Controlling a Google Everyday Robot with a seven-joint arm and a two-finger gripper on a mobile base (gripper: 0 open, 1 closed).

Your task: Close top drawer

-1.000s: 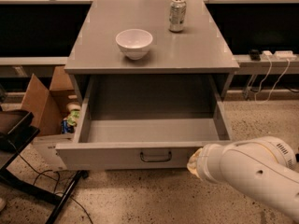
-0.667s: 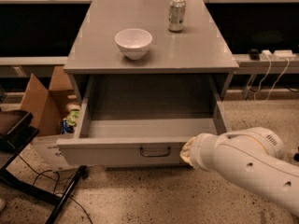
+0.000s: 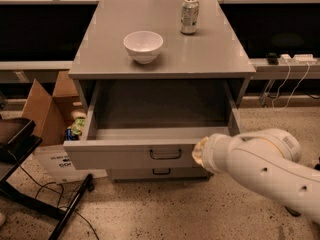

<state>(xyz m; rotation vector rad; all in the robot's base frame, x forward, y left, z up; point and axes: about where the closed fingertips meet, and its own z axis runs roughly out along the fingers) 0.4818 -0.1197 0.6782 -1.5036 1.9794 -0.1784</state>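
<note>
The top drawer (image 3: 110, 156) of the grey cabinet (image 3: 215, 54) stands pulled out, and its inside looks empty. A small dark wire handle (image 3: 165, 154) sits at the middle of its front. My gripper (image 3: 200, 153) is at the end of the white arm (image 3: 265, 169), which comes in from the lower right. It is against the drawer front just right of the handle, and the wrist hides most of it. Below the open drawer, a shallower drawer (image 3: 161, 172) with the same handle is only partly visible.
A white bowl (image 3: 143, 46) and a drink can (image 3: 189, 16) stand on the cabinet top. An open cardboard box (image 3: 45, 109) with items sits left of the cabinet. A black frame (image 3: 20, 154) and cables lie on the floor at left. A power strip (image 3: 292, 59) with cords is at right.
The arm has moved forward with the drawer front, still beside the handle. The drawer has slid partly back into the cabinet and shows less of its inside.
</note>
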